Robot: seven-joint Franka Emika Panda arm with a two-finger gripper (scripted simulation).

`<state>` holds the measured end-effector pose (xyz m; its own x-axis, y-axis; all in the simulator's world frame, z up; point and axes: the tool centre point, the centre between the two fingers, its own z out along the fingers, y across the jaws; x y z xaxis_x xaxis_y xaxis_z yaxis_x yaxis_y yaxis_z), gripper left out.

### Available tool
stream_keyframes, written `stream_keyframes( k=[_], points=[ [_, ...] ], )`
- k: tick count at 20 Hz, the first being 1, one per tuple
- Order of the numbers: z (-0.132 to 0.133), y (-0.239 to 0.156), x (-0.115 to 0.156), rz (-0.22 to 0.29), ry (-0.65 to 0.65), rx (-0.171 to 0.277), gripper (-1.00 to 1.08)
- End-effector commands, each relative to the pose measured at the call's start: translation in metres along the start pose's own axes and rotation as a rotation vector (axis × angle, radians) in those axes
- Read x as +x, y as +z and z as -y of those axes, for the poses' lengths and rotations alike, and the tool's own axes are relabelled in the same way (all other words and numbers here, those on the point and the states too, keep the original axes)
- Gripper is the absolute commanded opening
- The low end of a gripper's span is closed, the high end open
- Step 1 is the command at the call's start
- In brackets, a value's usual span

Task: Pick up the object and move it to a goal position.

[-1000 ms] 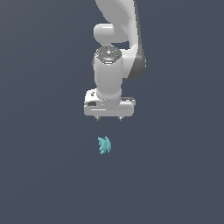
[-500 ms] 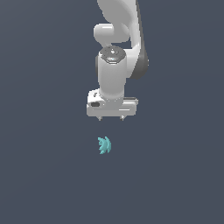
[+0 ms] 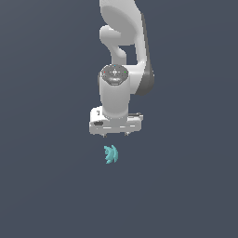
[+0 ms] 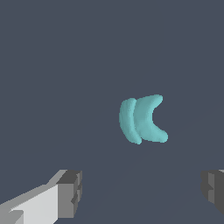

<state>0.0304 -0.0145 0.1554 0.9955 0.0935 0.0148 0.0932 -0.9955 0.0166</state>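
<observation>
A simulated Panda arm (image 3: 122, 56) hangs nose-down over the dark grey bench (image 3: 42, 186), its wrist turned so the camera looks straight at the work below, a pose that reads as the approach to a top-down pick. The fingers (image 4: 70, 192) stand wide apart and hold nothing, one at each edge of the wrist view with bare bench between them. The object (image 3: 111, 154), a tiny teal cluster of curved, overlapping lobes, lies loose on the bench, near the fingers but apart from them. In the wrist view it sits beyond the fingertips, within the span of the gap, so a short advance and descent appear to remain.
</observation>
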Motion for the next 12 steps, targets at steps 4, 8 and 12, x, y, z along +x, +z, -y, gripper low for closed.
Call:
stream_keyframes(
  k=[4, 8, 12],
  points=[
    [-0.012, 0.029, 0.019, 0.008, -0.052, 0.007, 1.0],
    [-0.019, 0.045, 0.028, 0.011, -0.081, 0.012, 1.0],
    [-0.024, 0.056, 0.033, 0.013, -0.098, 0.016, 1.0]
  ],
)
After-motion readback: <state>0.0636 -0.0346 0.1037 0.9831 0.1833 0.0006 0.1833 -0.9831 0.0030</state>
